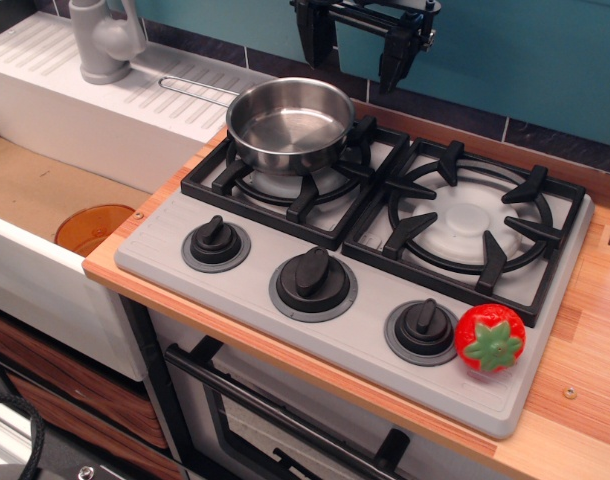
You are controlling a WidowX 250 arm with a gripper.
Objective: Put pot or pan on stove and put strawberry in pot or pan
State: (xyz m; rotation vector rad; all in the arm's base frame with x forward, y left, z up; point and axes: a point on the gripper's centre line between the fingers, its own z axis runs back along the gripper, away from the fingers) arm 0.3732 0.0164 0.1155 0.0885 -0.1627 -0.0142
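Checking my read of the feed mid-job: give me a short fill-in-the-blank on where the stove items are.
1. The saucepan sits on the ____ burner of the stove.
2. The strawberry lies beside the ____ knob.
3. The saucepan holds ____.
4. The gripper hangs above the stove holding ____.

Missing words: left; right; nothing; nothing

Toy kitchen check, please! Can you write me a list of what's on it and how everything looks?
Surface: grey toy cooktop on a wooden counter.
Job's things: shiny steel saucepan sits empty on the left black burner grate; glossy red strawberry with green cap rests at the cooktop's front right corner, beside the right black knob.
Clutter: orange round bowl down in the sink.
Grippers: black gripper hangs above the stove's back edge, open, holding nothing.
Cables: black cable curls at the bottom left corner.
Surroundings: white draining board, grey tap, teal wall, oven door below.
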